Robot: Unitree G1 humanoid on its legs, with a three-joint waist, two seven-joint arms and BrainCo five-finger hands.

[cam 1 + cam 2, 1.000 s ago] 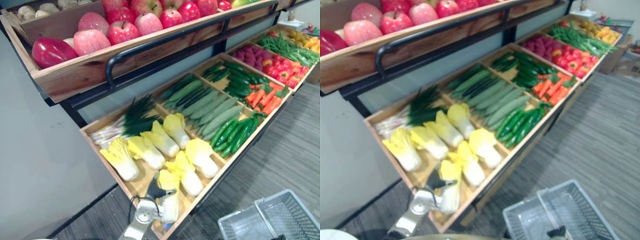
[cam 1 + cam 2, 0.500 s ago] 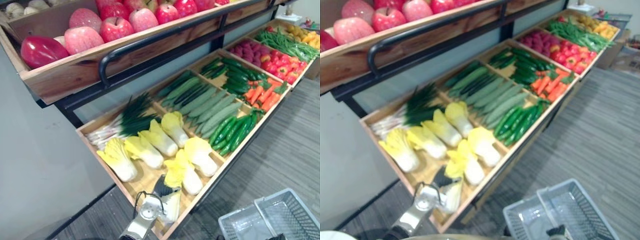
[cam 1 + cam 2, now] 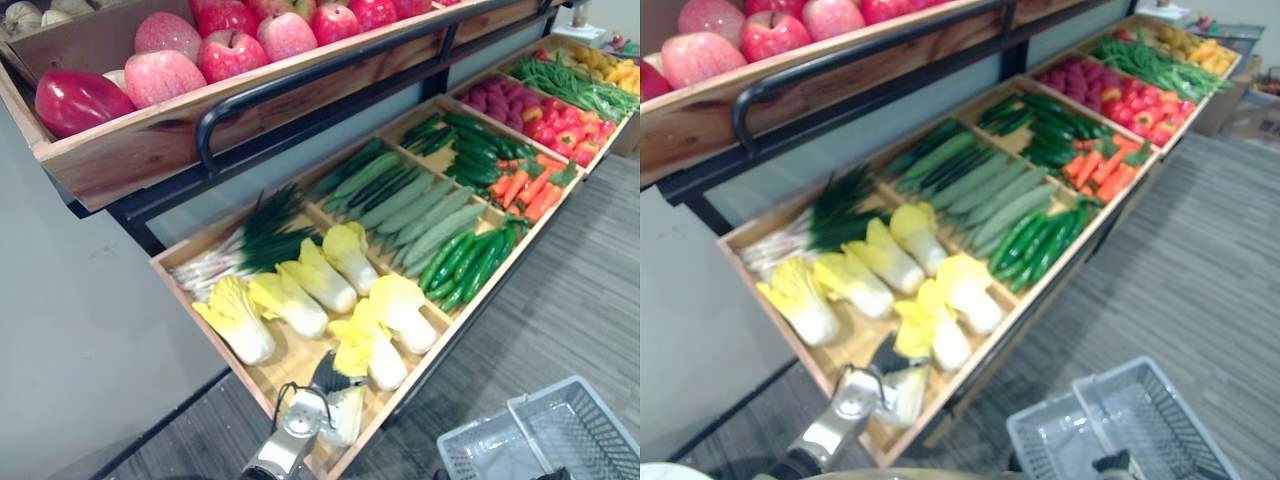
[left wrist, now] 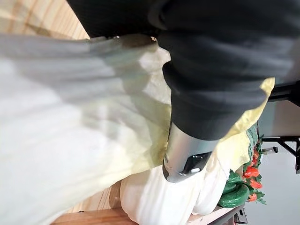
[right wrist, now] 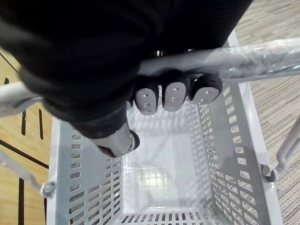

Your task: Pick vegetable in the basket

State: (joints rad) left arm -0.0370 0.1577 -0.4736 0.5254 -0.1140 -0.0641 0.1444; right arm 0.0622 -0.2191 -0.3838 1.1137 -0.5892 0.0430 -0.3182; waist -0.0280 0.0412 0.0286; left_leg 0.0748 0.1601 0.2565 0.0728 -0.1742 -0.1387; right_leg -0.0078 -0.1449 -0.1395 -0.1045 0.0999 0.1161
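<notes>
Left hand [image 3: 335, 372]: lower centre, still mostly open round cabbage [image 3: 346, 425] at the front edge of the crate [image 3: 252, 366], probably the easiest reach.
Right hand [image 5: 174, 95]: curled round the handle [image 5: 262, 58], keeping basket [image 3: 592, 418] ready, lower right.

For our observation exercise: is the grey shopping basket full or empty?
Empty: the basket shows a bare floor and walls, nothing inside, below the right hand curled round its handle.

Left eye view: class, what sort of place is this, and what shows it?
Probably a grocery shop's produce section, or a mock-up of one: sloped wooden crates sorted with apples, cabbages, cucumbers and carrots, plus a grey shopping basket whose handle the right hand grips.
</notes>
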